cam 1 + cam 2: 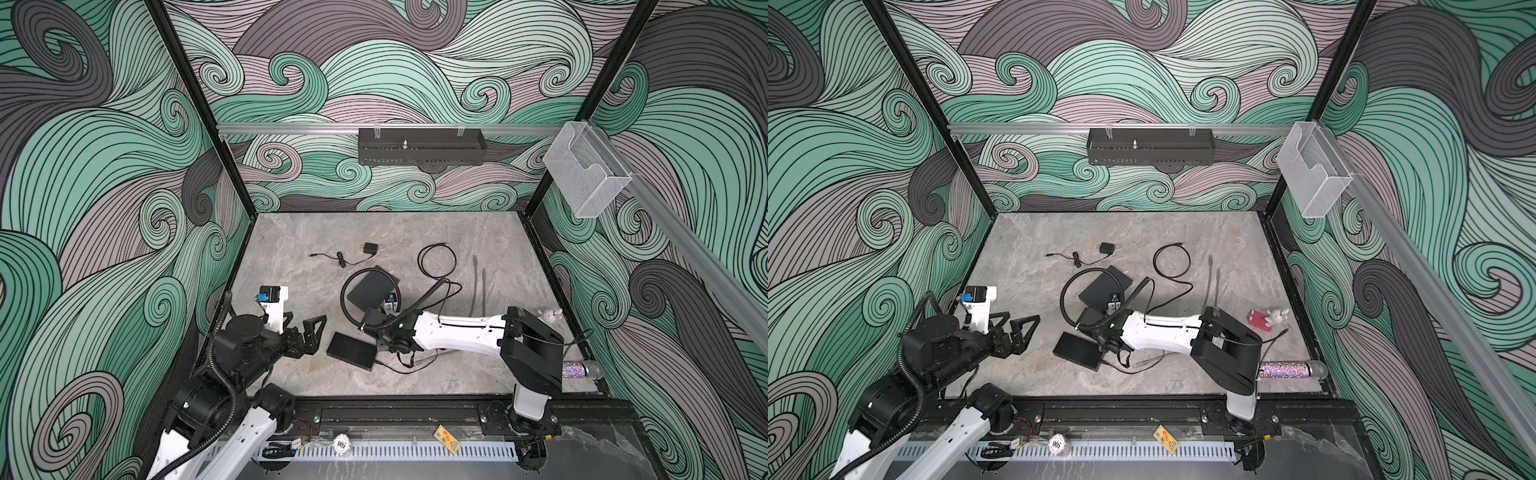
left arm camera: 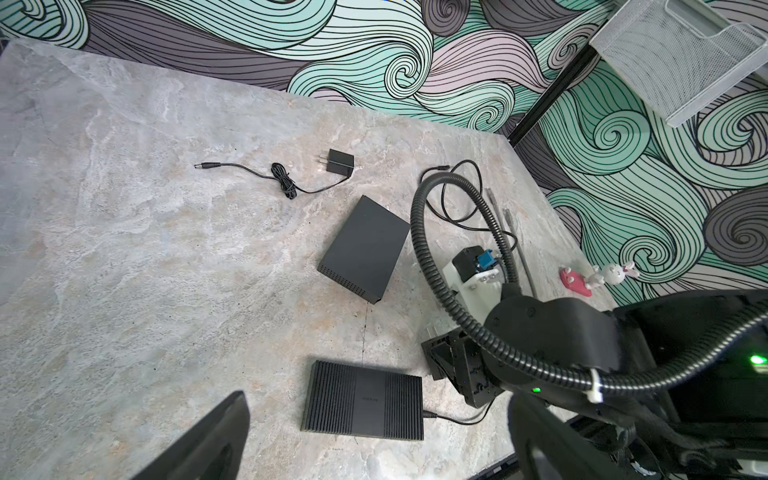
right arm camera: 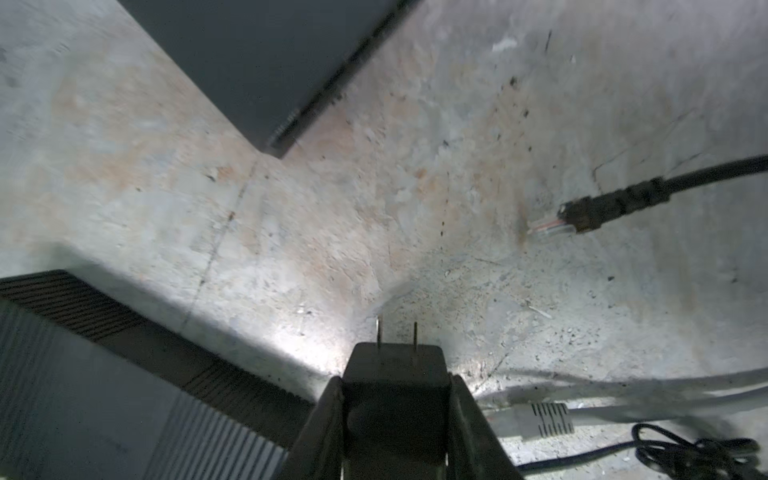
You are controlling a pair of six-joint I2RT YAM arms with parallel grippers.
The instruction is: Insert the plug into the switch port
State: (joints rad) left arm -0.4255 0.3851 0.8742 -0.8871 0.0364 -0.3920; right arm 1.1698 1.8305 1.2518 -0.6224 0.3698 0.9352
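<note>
Only a round white token (image 1: 340, 444) by the slotted duct (image 1: 415, 452) is legible, reading "500" upside down.

Top views high, sharing whole table (image 1: 291, 241); wrist views close.

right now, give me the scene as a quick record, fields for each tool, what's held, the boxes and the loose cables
left tool: open, empty, beside the ribbed black box without touching it
right tool: closed on a black wall adapter, its two prongs sticking out past the fingertips
ribbed black box: flat on the table, thin lead at one edge
smooth black box: flat, farther back
second adapter: loose near the back, with its bundled lead
loose cables: black plug and grey plug lying unplugged
</note>
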